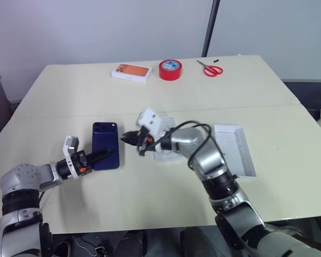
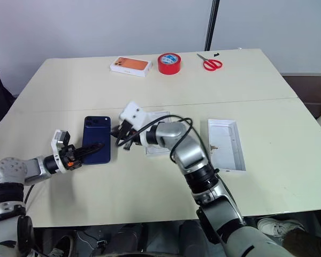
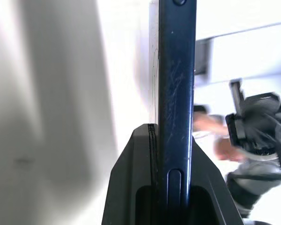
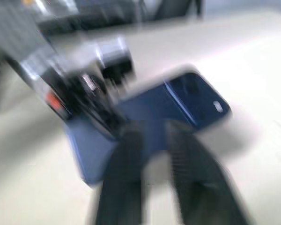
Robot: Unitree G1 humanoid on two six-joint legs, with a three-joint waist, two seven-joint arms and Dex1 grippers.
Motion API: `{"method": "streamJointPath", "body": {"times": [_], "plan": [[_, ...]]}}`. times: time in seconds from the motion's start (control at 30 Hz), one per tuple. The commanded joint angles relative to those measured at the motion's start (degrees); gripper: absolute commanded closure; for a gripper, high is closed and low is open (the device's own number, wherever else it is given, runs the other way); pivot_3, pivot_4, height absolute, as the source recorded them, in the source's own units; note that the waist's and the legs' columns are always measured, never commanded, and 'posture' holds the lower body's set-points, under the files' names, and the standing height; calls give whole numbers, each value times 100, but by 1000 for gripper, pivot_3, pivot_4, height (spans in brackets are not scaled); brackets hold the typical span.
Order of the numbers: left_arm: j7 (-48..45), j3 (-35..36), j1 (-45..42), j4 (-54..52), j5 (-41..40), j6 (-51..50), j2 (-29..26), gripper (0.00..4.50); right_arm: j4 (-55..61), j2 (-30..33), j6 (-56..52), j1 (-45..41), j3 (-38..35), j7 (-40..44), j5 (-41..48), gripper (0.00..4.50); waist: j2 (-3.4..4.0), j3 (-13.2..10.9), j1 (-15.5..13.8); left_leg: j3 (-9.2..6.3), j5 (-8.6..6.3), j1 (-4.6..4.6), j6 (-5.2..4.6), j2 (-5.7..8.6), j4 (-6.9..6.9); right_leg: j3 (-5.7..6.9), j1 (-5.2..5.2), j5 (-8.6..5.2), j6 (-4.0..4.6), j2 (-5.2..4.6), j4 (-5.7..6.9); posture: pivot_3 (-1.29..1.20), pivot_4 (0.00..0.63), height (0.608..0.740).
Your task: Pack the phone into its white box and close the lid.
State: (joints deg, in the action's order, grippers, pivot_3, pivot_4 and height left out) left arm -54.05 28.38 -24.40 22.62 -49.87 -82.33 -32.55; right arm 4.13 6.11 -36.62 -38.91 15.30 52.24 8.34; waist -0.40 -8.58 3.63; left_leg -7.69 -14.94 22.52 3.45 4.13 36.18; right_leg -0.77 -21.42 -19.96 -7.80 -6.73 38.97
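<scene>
1. Black fingers of the left gripper, at the lower left of the left eye view, are closed on the near edge of the phone, a glossy dark navy-blue slim rectangular smartphone with a camera cluster at its far corner.
2. Seen from the left wrist, the phone runs edge-on between the two fingers, which press against both of its faces.
3. Just right of the phone, near the centre of the left eye view, the right gripper points at it; the right wrist view shows its two fingers parted with a gap between them, holding nothing, and the phone just beyond their tips.
4. Behind the right gripper and forearm lies the white box, a shallow white rectangular tray, mostly hidden by the arm, so its inside cannot be made out.
5. Further right, at centre right of the frame, the lid, a deeper white rectangular shell, lies open side up, well apart from the phone.
6. All of these rest on a pale cream table.
7. Along its far edge, at the top of the frame, stand an orange-topped white box, a red roll of tape and red-handled scissors.
</scene>
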Motion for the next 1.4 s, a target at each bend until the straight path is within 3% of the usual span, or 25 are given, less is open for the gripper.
{"method": "streamJointPath", "body": {"times": [0.03, 0.07, 0.23, 0.4, 0.57, 0.67, 0.77, 1.03, 1.13, 1.17, 1.4], "plan": [[529, 555, -80, -664, -575, -378, 345, 4500, 388, 803, 489, 251, 30, 407, -24, 1677, -5, 0, -52, 0, -1, -1, -2, 1, 3, 0, -1, 0, 0, -1, -5, 0, 150, 740], [757, 715, -164, -594, -586, -410, 455, 4500, 473, 1205, 648, 398, 80, 647, -58, 1202, -4, 0, -105, 0, -2, 1, -3, 1, 1, 1, 4, 0, 0, 0, -27, 0, 150, 740], [1289, 1080, -348, -685, -822, -554, 755, 4500, 490, 2341, 1615, 823, 302, 1127, -317, 1202, -31, -16, -79, 16, -2, 17, -4, -1, -1, -2, 15, 0, 0, 11, -56, 0, 150, 740], [1451, 757, -240, -1087, -742, -273, 868, 4500, 90, 2789, 2258, 893, 267, 1344, -419, 1202, -36, -19, -22, 18, -1, 22, -2, -9, 0, -3, 12, 1, 0, 18, -57, 0, 150, 740], [1507, 589, -194, -1181, -792, -163, 942, 4500, -489, 2730, 2761, 875, 270, 1225, -561, 1202, -46, -25, -82, 17, -1, 23, -2, -9, 4, -3, 16, 1, 0, 13, -61, 0, 150, 740], [1580, 544, -142, -1251, -791, -131, 977, 4500, -759, 2657, 2940, 912, 291, 1174, -613, 2014, -48, -26, -114, 16, -1, 24, -2, -9, 4, -2, 17, 1, 0, 11, -65, 0, 150, 740], [1645, 612, -102, -1296, -886, -184, 1012, 4500, -772, 2629, 2972, 932, 257, 1188, -578, 3492, -52, -29, -114, 16, -1, 25, -2, -8, 5, -2, 16, 1, 0, 8, -65, 0, 150, 740], [1856, 603, -46, -1343, -1048, -235, 1051, 4500, -812, 2591, 2931, 902, 283, 1212, -539, 3492, -54, -30, -113, 14, -1, 26, -2, -8, 5, 0, 17, 1, 0, 9, -65, 0, 150, 740], [1974, 574, -117, -1353, -1082, -205, 1105, 4500, -819, 2556, 2912, 922, 334, 1232, -545, 4341, -54, -31, -113, 14, -1, 26, -2, -8, 5, 1, 18, 1, 0, 8, -66, 0, 150, 740], [2008, 563, -152, -1372, -1100, -201, 1122, 4500, -805, 2551, 2905, 930, 352, 1237, -551, 4435, -54, -31, -114, 14, -1, 26, -2, -8, 5, 1, 18, 1, 0, 9, -66, 0, 150, 740], [2232, 358, -260, -1664, -1127, -167, 1226, 4500, -170, 2440, 2591, 1148, 498, 1118, -563, 4435, -56, -32, -116, 13, -1, 26, -2, -9, 6, 1, 19, 1, 0, 9, -66, 0, 150, 740]]}}
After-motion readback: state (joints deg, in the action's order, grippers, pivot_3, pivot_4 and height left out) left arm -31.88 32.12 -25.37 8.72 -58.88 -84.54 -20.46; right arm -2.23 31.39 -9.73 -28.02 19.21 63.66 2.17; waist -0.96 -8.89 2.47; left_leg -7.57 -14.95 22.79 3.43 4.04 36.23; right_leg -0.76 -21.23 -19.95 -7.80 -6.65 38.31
